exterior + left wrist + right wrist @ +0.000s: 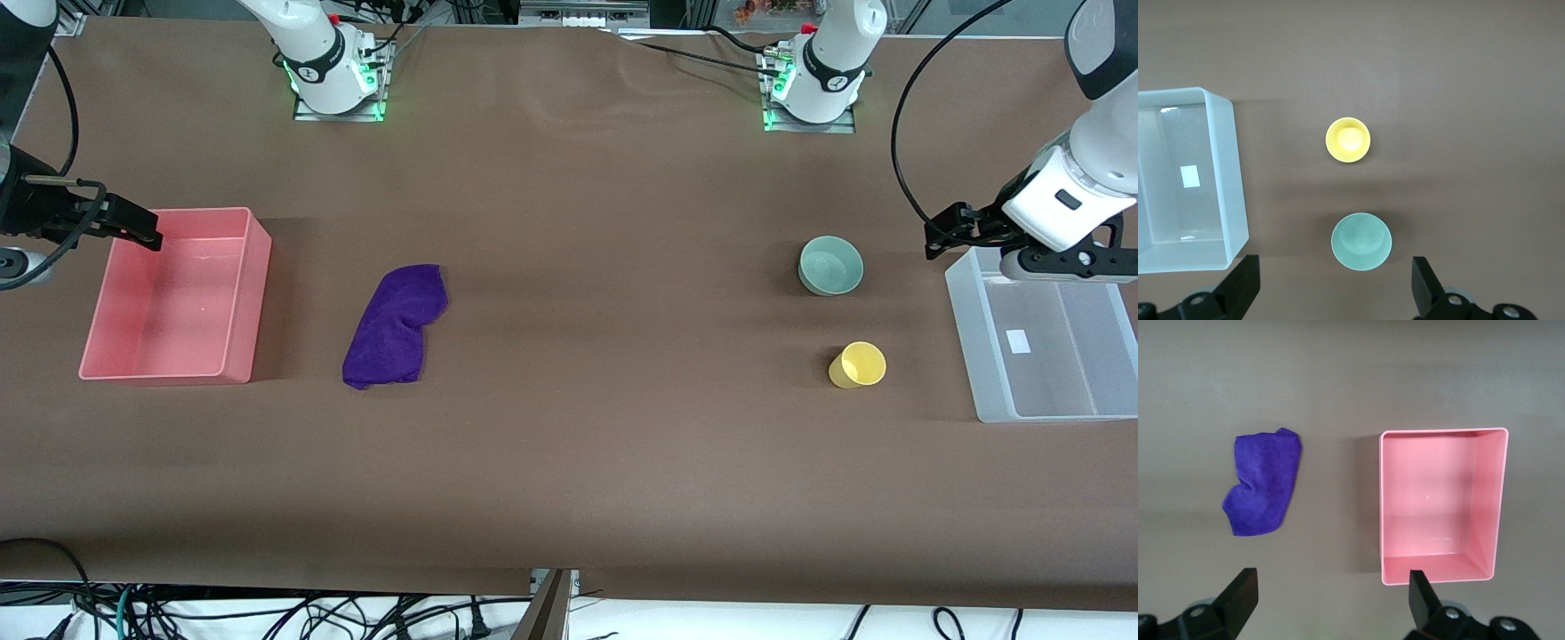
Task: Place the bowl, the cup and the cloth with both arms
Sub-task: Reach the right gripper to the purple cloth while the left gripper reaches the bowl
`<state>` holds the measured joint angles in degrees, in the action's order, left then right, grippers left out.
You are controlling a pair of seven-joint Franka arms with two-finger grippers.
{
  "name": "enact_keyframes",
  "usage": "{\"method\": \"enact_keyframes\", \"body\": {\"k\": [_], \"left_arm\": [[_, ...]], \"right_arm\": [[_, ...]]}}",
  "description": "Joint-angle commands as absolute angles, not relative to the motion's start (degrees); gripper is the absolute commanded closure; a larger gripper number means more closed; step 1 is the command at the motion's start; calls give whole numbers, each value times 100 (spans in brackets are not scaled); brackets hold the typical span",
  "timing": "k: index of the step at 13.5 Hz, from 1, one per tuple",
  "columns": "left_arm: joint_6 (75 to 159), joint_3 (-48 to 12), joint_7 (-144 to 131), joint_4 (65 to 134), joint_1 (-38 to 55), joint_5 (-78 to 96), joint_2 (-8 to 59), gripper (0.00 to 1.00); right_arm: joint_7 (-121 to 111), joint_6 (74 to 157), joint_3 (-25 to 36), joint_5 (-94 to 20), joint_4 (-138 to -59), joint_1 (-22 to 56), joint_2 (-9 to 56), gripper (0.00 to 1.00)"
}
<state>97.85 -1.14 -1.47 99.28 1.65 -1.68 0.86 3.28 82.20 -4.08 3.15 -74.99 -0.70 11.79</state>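
Observation:
The mint-green bowl (pixel 830 265) stands upright toward the left arm's end of the table. The yellow cup (pixel 858 364) stands nearer the front camera than the bowl. Both show in the left wrist view, the bowl (pixel 1361 241) and the cup (pixel 1348 140). The purple cloth (pixel 396 326) lies crumpled beside the pink bin (pixel 258 293) and also shows in the right wrist view (pixel 1263 482). My left gripper (pixel 944 233) is open and empty in the air, between the bowl and the clear bin (pixel 965 338). My right gripper (pixel 133 227) is open and empty over the pink bin's edge.
The pink bin (pixel 1381 507) at the right arm's end is empty. The clear plastic bin (pixel 1235 173) at the left arm's end holds only a white label. Brown table cover spreads between the cloth and the bowl. Cables hang below the table's front edge.

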Motion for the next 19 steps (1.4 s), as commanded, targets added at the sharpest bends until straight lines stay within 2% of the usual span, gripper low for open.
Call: {"method": "enact_keyframes", "body": {"k": [1, 5, 10, 12, 14, 19], "left_arm": [[9703, -141, -149, 9950, 149, -9, 52, 0], [9686, -141, -141, 9940, 141, -9, 70, 0], [8510, -141, -53, 9993, 132, -26, 211, 0], [8472, -202, 0, 10342, 158, -35, 272, 0], [9328, -220, 707, 10983, 123, -35, 264, 0], [12606, -229, 2212, 13075, 141, -79, 517, 0]], "right_arm": [[229, 8191, -413, 360, -7471, -62, 1160, 0], [229, 8218, -422, 360, -7471, -53, 1169, 0], [272, 8209, -431, 352, -7479, 61, 1300, 0], [281, 8322, -431, 343, -7602, 105, 1336, 0], [307, 8603, -474, 343, -7970, 324, 1345, 0], [386, 9727, -764, 272, -8910, 483, 2038, 0]]}}
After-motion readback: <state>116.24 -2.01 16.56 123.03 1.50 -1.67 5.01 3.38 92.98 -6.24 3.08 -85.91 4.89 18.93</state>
